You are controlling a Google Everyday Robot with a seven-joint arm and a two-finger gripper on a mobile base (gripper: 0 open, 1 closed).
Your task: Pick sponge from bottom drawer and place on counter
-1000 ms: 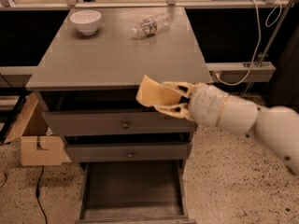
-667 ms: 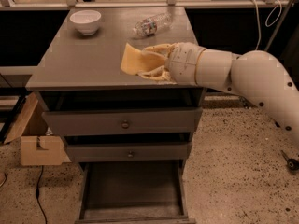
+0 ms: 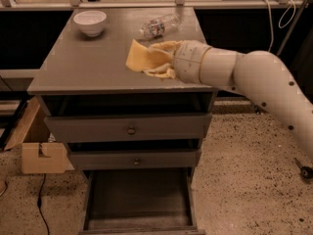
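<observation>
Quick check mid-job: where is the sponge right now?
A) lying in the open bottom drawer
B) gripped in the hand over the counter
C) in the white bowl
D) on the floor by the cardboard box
B: the hand is shut on the sponge over the counter, near its right side, well above the open bottom drawer.

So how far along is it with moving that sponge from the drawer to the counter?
Done: the sponge is out of the bottom drawer, which stands open. In hand: the end effector grips the sponge over the counter, right of its middle. Left: probably to set the sponge down on the counter, let go and back away.
</observation>
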